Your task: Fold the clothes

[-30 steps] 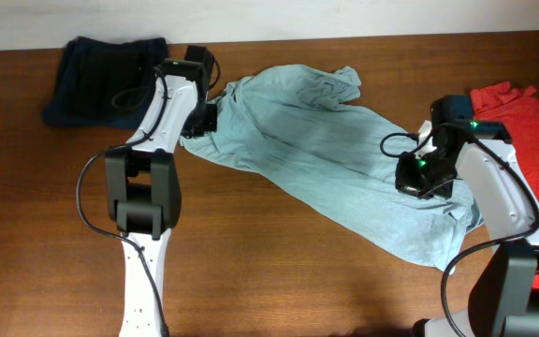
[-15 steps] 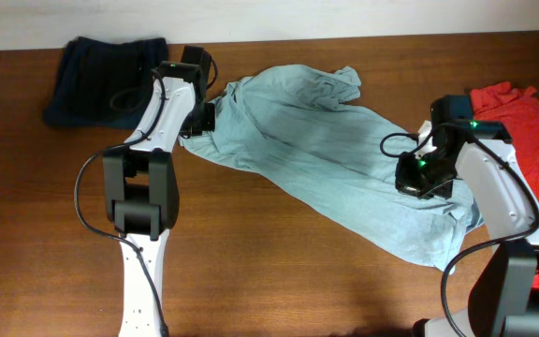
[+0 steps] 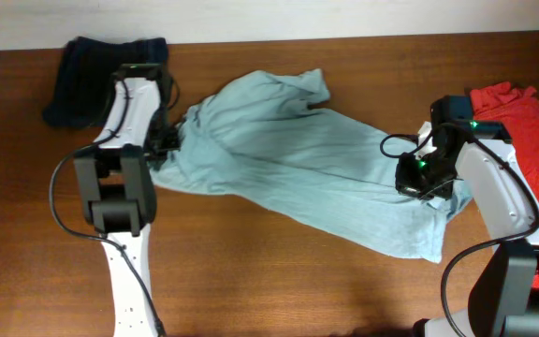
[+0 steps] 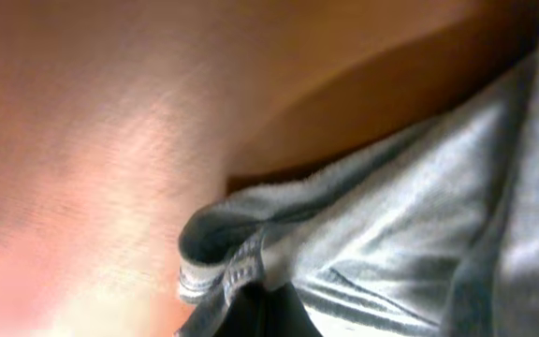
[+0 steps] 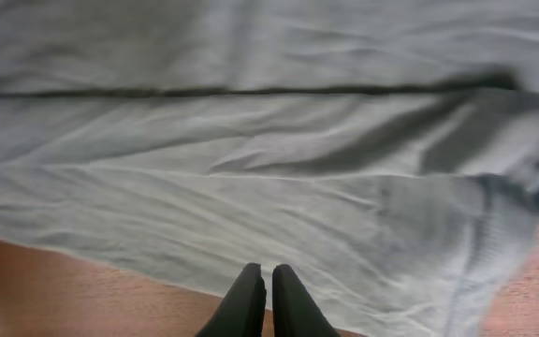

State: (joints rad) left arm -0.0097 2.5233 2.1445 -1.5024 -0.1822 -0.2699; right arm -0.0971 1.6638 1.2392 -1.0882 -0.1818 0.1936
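Note:
A light blue shirt (image 3: 298, 159) lies crumpled and stretched diagonally across the brown table (image 3: 251, 281). My left gripper (image 3: 164, 140) is shut on the shirt's left hem, which bunches at the fingers in the left wrist view (image 4: 260, 300), where the shirt (image 4: 410, 234) hangs just above the wood. My right gripper (image 3: 417, 180) is at the shirt's right end. In the right wrist view its fingers (image 5: 269, 273) are slightly apart at the edge of the shirt (image 5: 251, 140).
A dark navy garment (image 3: 92, 70) lies bunched at the back left, close behind my left arm. A red garment (image 3: 522, 117) lies at the right edge, beside my right arm. Bare wood runs along the front of the table.
My left gripper has moved left and toward the front, dragging the shirt's left end with it. The shirt is now stretched out longer. The right arm has not moved.

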